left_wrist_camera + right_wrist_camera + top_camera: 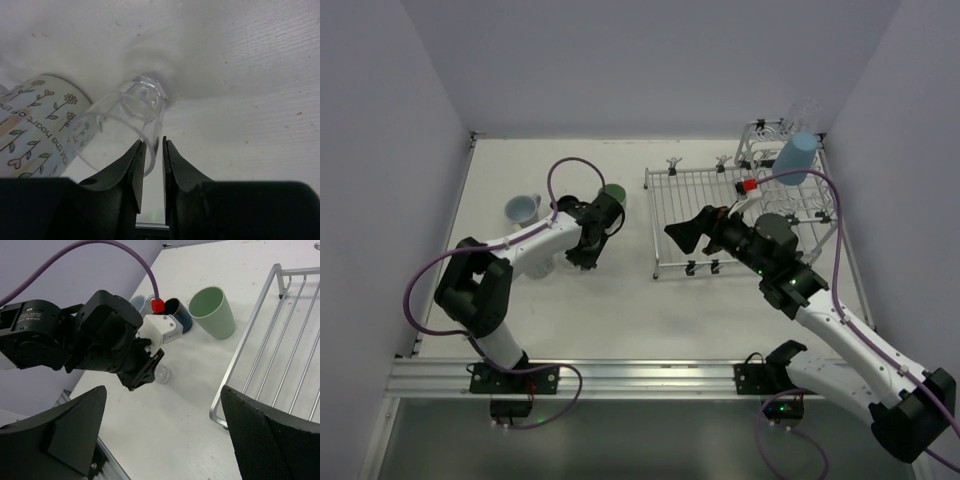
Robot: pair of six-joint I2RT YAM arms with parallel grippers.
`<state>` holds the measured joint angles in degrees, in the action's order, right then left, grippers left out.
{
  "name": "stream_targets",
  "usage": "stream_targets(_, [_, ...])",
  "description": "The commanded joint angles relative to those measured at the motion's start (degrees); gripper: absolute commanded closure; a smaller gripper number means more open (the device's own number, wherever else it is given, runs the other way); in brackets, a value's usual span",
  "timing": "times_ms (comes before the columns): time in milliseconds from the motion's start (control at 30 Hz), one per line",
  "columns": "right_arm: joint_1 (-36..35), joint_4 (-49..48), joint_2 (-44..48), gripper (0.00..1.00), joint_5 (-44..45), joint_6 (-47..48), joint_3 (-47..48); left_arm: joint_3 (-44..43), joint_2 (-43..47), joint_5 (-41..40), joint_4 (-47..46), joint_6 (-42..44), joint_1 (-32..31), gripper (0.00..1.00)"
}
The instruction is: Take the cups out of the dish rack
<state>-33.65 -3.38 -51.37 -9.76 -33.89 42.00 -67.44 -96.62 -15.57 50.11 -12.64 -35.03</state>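
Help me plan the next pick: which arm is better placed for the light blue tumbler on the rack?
Right. The right fingers, open, hang over the dish rack, nearer the light blue tumbler; the left fingers are slightly open around the wall of a clear glass.

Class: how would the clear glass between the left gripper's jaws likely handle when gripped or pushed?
The clear glass looks rigid and smooth, probably slippery in the left gripper. Pinched only by its thin wall, it may pivot. Tipped, its round side would likely roll.
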Motion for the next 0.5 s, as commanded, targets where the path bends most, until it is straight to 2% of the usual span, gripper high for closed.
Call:
stream_targets(0, [-0.10,0.65,1.54,0.01,1.58,1.63,2.21,-1.29,-0.06,-3.67,0.34,0.87,-0.31,0.74])
stream_targets(233, [-0.10,3.20,3.21,0.01,2.90,3.39,4.67,0.20,1.69,-4.73,-0.53,0.34,-0.31,0.64])
stream_targets(333, [-0.10,6.18,3.91,0.01,2.73,4.53,6.60,-0.50,4.15,-6.48,-1.33,-0.01,-0.31,0.56])
stream_targets(400, [-0.10,7.68,3.83,0.01,1.51,6.28,9.49,-2.07,6.43,-7.36,-2.29,-0.19,-0.31,0.44])
stream_targets(467, [-0.10,10.75,2.95,0.01,-0.69,9.69,12.22,-2.87,8.10,-7.98,-4.83,-0.36,-0.22,0.12])
